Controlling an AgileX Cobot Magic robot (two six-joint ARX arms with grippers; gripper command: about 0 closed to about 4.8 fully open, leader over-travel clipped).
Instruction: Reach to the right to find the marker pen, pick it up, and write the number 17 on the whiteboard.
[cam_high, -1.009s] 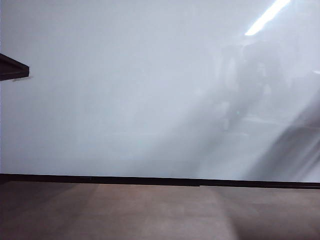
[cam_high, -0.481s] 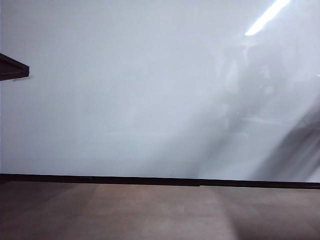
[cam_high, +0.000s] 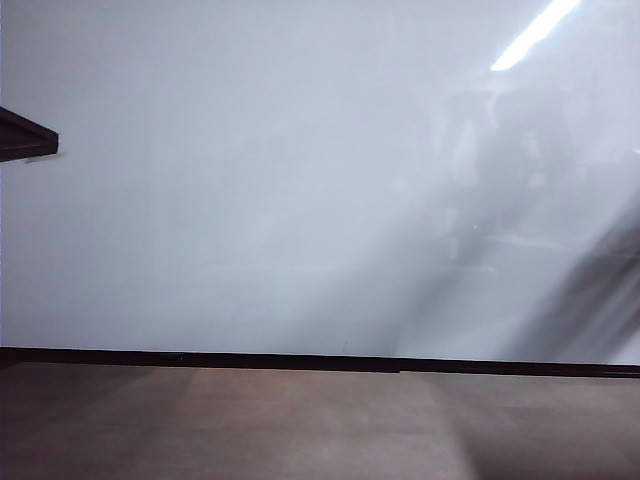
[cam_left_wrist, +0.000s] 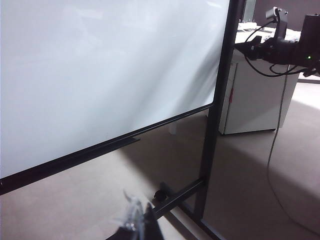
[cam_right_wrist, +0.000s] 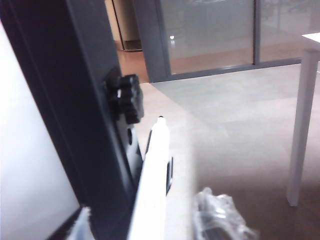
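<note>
The right gripper (cam_right_wrist: 165, 220) sits just beside the dark upright post (cam_right_wrist: 75, 115) of the whiteboard's stand, by a black clamping knob (cam_right_wrist: 127, 99). Its 2 plastic-wrapped fingertips (cam_right_wrist: 220, 215) stand apart with the white marker pen (cam_right_wrist: 152, 180) lying between them, dark tip pointing away from the gripper. Whether the pads actually press the pen cannot be told from this view.

In the left wrist view, the left gripper (cam_left_wrist: 136, 222) shows only its tips at the edge of the picture; how far it is open cannot be told. It hangs in front of the whiteboard (cam_left_wrist: 100, 65), above the brown-grey floor (cam_left_wrist: 75, 210).

In the exterior view the whiteboard (cam_high: 250, 180) fills nearly everything, bare of writing, with its black strip along the lower edge and neither arm directly visible.
</note>
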